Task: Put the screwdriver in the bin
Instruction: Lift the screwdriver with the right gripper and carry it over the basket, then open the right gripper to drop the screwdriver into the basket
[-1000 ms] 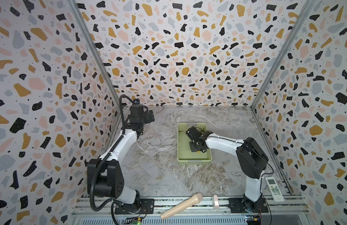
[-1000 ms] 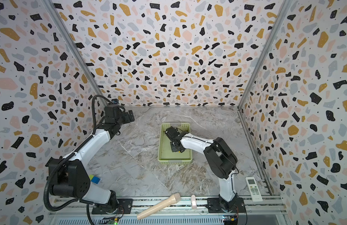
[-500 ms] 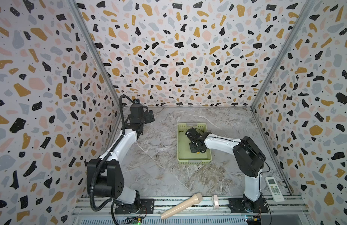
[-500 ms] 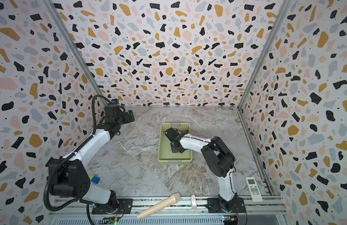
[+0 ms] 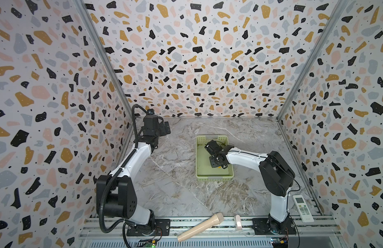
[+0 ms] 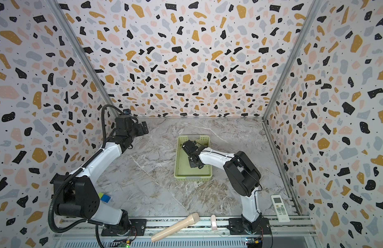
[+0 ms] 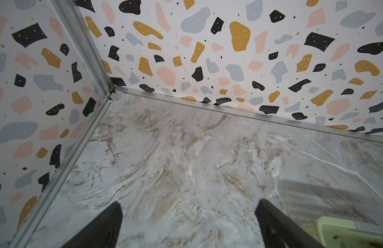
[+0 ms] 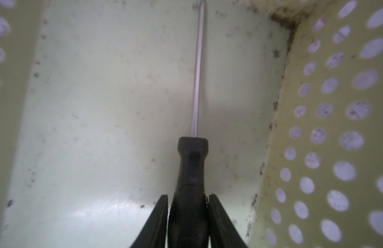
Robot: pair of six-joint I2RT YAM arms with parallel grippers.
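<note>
Inside the bin (image 5: 214, 177), the right claw (image 8: 188, 196) reaches down to the pale green floor with the screwdriver (image 8: 192, 163) between its fingers (image 8: 160, 214). The jaws stand a hair apart. A thin sliver of light shows on either side of the black handle, so the grip looks loosened rather than clamped. The silver shaft runs along the bin's floor beside a perforated wall (image 8: 315, 128), with its tip toward a grimy corner. Whether the tool rests on the floor or sits just above it cannot be told.

In both top views the right arm stretches in over the bin's right rim, and its black wrist hides most of the tool.

The left claw (image 7: 189, 203) hangs well apart from the bin, off its far-left corner, near where two speckled walls meet. Its jaws are spread wide over bare marble table (image 5: 175, 193) and hold nothing.

Well in front of the bin, a beige handle (image 5: 200, 227) lies slantwise across the metal rail. A remote (image 5: 303, 208) lies off the bin's near-right side, by the right arm's base.
</note>
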